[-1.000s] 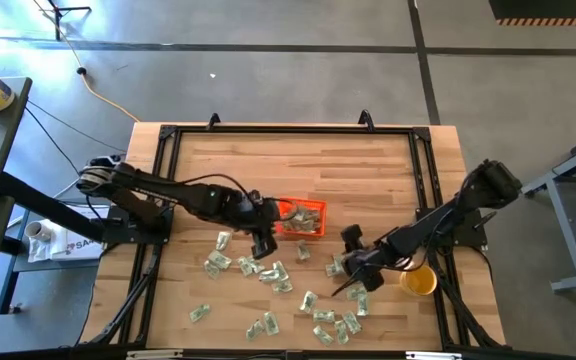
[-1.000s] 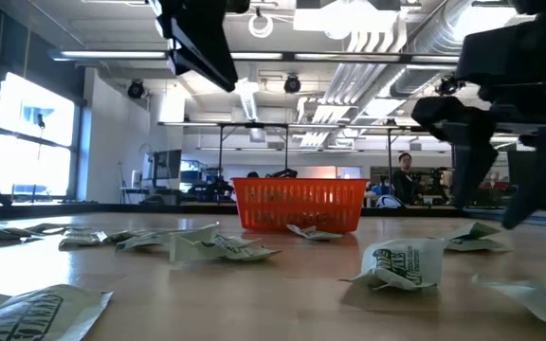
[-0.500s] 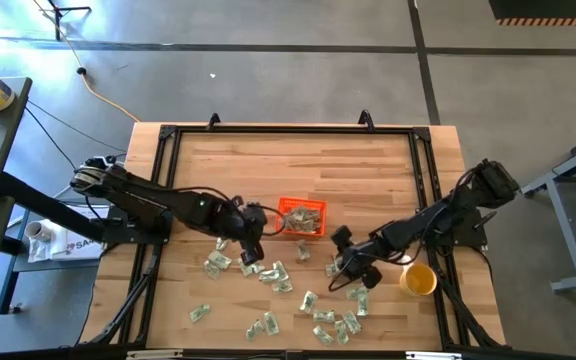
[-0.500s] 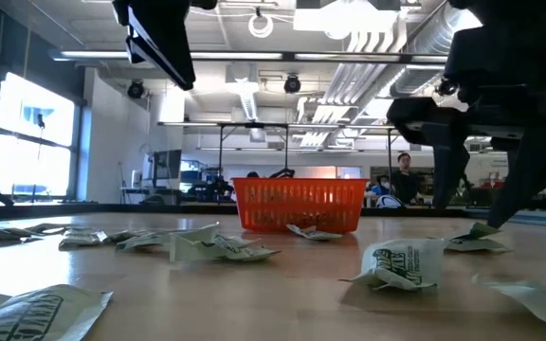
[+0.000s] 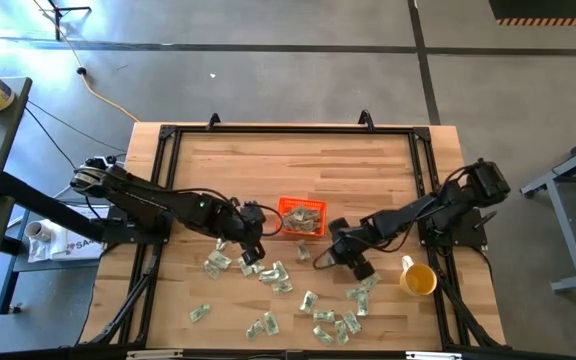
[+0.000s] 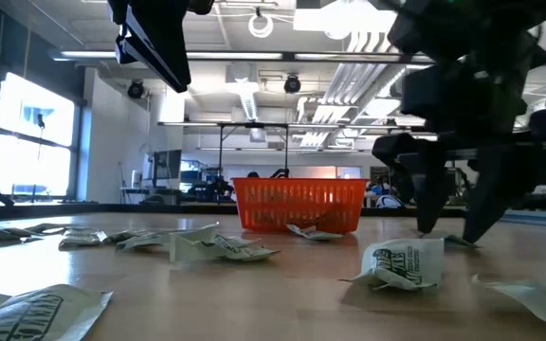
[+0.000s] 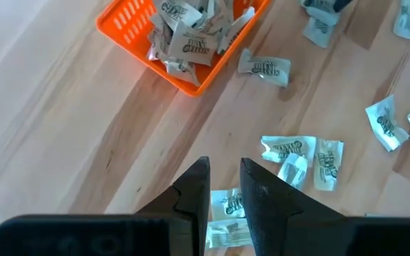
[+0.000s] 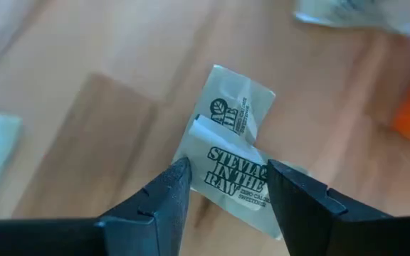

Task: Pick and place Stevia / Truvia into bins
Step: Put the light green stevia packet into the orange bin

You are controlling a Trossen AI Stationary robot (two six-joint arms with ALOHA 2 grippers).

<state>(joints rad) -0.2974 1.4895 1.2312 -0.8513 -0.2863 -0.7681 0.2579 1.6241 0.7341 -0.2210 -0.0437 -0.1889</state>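
Observation:
The orange bin (image 5: pixel 288 206) stands mid-table with several pale green and white Stevia sachets (image 7: pixel 191 32) heaped in it. More sachets (image 5: pixel 271 272) lie flat and scattered over the near half of the wooden table. My left gripper (image 5: pixel 251 254) hangs high to the left of the bin, above loose sachets (image 7: pixel 290 153). It is open by a narrow gap, with nothing between its fingers (image 7: pixel 225 165). My right gripper (image 5: pixel 330 256) is low, near the bin's right, and open. Its fingers stand on either side of two overlapping sachets (image 8: pixel 230 135) lying on the table.
A yellow cup (image 5: pixel 418 280) stands near the table's right edge, close to my right arm. A black metal frame (image 5: pixel 288 130) runs round the tabletop. The far half of the table (image 5: pixel 288 165) is bare wood. In the low view, crumpled sachets (image 6: pixel 401 262) lie close to the camera.
My left gripper has left the bin's near-left corner and gone toward the table's left, turning about its own axis. It then kept still above the loose sachets. My right gripper has gone toward the table's left, closer to the bin, and sunk a little.

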